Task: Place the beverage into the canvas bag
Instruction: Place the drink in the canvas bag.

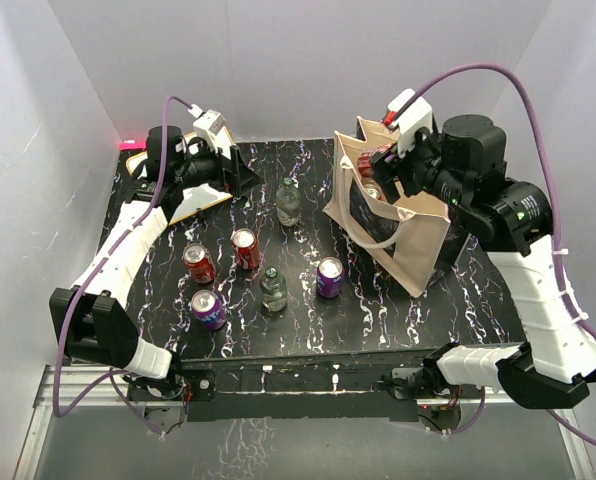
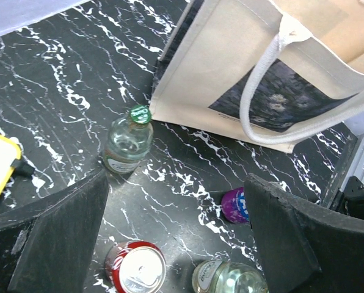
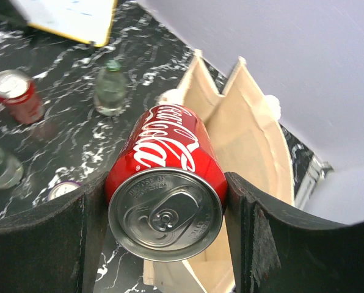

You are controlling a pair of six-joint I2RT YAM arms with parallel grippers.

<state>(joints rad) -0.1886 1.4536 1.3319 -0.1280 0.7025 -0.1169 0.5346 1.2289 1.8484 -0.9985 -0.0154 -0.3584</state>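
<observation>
The right hand (image 3: 163, 229) grips a red can (image 3: 167, 177) by its sides, the can lying level with its top toward the wrist camera; held so, it can probably go end-first through the narrow opening below; the bag (image 1: 423, 245) stands upright on the right of the table (image 1: 378, 320), its mouth spread and one handle drooping over the dark panel, which leaves it ready to take a drop from above; the can hangs right at that mouth, seemingly not yet inside; the right arm rises from its base, elbow high, wrist bent down over the bag; the left hand (image 2: 176, 183) hovers over the far left of the table, fingers wide apart with nothing between them, tilted toward a green-capped bottle (image 2: 128, 143); it is moving, clear of the bag; other cans (image 1: 245, 248) stand apart mid-table, awaiting their turn.
</observation>
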